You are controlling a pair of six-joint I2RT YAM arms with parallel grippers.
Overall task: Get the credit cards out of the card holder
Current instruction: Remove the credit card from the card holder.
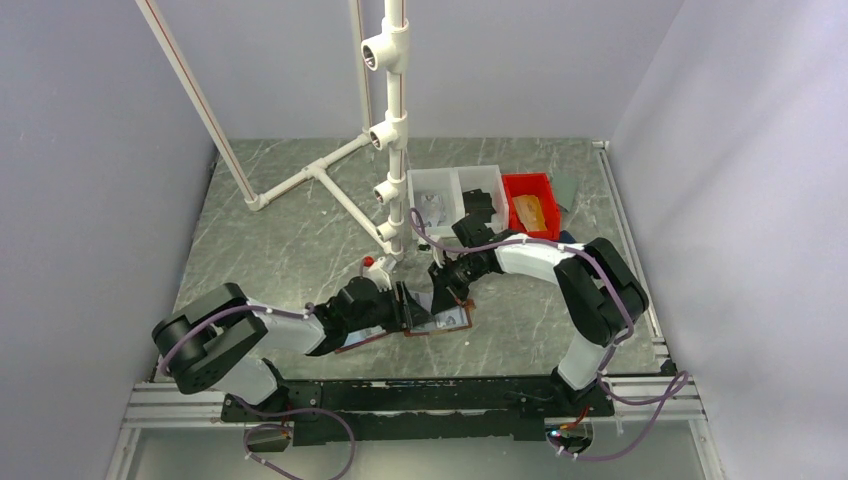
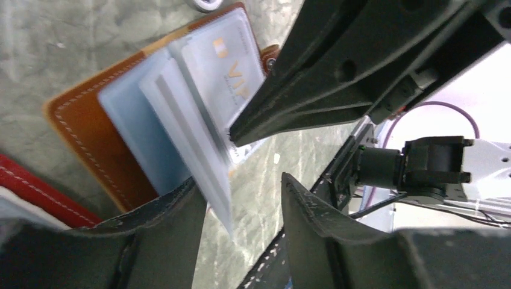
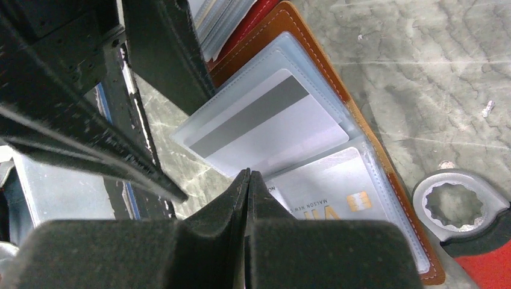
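Card holder (image 2: 78, 129) lies splayed open on the table (image 1: 300, 230), low centre in the top view, with a gripper on each side.

My left gripper (image 2: 240, 180) is parted, straddling the fan of clear sleeves (image 2: 181, 120) without clamping. My right gripper (image 3: 248, 176) is pinched to a point at the sleeve edge above the VIP card (image 3: 337, 198). I can't tell whether anything thin is nipped there. I judge the cards light, stiff and slick, the sleeves floppy and likely to lift along with them. So I'd pin the leather cover and take a card by its exposed edge at the sleeve mouth. The striped card (image 3: 265, 120) sits fully pocketed. The sleeve stack blurs, so I can't count the cards. A red stitched cover (image 2: 36, 186) is cut off at lower left.
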